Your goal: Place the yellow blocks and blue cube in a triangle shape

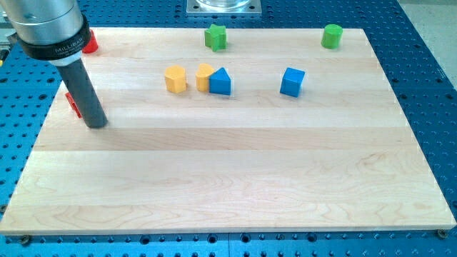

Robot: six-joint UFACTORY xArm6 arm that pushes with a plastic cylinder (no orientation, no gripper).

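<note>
A yellow block (175,78) sits at the upper middle-left of the wooden board (228,178). A second yellow block (203,76) stands just to its right, touching a blue triangular block (221,82). The blue cube (292,81) sits alone further right. My tip (96,124) rests on the board at the view's left, well left of the yellow blocks and a little lower than them.
A green star-shaped block (216,36) and a green cylinder (331,36) lie near the top edge. A red block (90,41) sits at the top left behind the arm, and another red block (73,104) is partly hidden by the rod.
</note>
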